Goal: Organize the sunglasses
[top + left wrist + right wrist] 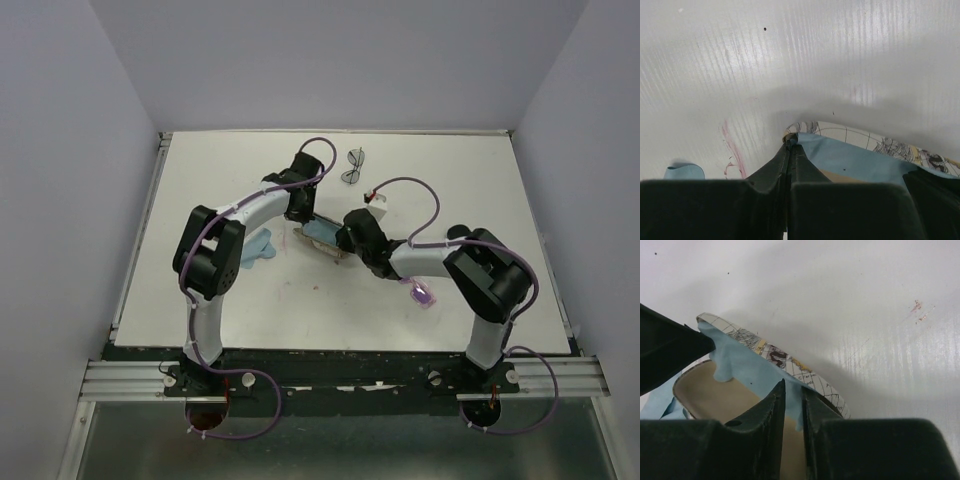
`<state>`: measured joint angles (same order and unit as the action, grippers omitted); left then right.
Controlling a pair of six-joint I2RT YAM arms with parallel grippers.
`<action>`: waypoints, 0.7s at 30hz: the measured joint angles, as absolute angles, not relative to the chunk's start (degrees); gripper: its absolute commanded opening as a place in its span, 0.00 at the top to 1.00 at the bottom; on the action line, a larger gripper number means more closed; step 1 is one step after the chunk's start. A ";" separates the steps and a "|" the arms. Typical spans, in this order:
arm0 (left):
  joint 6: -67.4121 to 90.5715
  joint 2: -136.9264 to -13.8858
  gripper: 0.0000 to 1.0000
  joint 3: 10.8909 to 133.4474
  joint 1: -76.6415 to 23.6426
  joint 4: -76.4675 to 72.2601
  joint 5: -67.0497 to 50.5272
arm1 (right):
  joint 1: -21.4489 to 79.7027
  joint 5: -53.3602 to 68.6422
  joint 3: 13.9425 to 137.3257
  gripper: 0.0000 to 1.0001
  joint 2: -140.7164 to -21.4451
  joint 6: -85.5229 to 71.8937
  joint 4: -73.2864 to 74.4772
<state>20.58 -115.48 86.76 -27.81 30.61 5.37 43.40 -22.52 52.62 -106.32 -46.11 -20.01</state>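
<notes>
Top external: shows both arms bent inward to meet over an open case (326, 250) near the middle of the white surface (480, 190), with a blue cloth (320, 231) draped across it. Alone takes in the sunglasses: the dark-framed pair (354, 166) lying toward the far edge, beyond both tools, and the pink pair (422, 294) on the near side, just beside the right forearm, both outside the case. Also shows a small white object (377, 203) just beyond the right wrist.

Left wrist: catches what the overhead hides, the left tool (790, 142) pinched shut on an edge of the blue cloth at the case's end, beside a rim printed with line drawings.

Right wrist: looks down onto the case's tan lining and finds the right tool (793, 386) narrow, a fold of the cloth hanging in the slim gap; cannot tell whether gripped or merely touched. Picks out the left tool at its left edge, with the cloth stretched between the two.
</notes>
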 measured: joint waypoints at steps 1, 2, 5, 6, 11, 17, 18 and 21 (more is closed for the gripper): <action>20.62 -115.48 0.91 86.78 -27.81 30.63 5.34 | 43.40 -22.50 52.40 0.71 -105.75 -45.87 -20.01; 20.64 -115.48 0.89 86.78 -27.81 30.63 5.34 | 43.40 -22.46 52.18 0.69 -105.08 -45.52 -20.01; 20.80 -115.31 0.85 86.76 -27.81 30.74 5.34 | 43.40 -21.91 51.81 0.66 -102.74 -44.60 -20.01; 20.88 -114.96 0.84 86.74 -27.79 30.83 5.37 | 43.40 -21.69 51.72 0.65 -101.82 -44.38 -20.01; 21.74 -109.89 0.70 85.89 -27.79 31.64 6.81 | 43.40 -21.58 50.65 0.59 -96.51 -43.27 -19.88; 23.66 -98.87 0.27 81.87 -27.79 32.32 9.98 | 43.40 -23.09 48.03 0.20 -87.77 -40.99 -17.63; 24.45 -95.68 0.14 80.03 -27.81 32.25 10.87 | 43.40 -23.66 47.72 0.12 -86.11 -40.32 -16.69; 25.96 -88.55 0.01 75.75 -27.79 32.56 12.19 | 43.38 -25.47 47.16 0.00 -81.58 -36.82 -14.04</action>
<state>25.96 -88.55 75.75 -27.79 32.56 12.19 43.38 -25.47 47.16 -81.58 -36.82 -14.04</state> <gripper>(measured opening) 0.861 0.893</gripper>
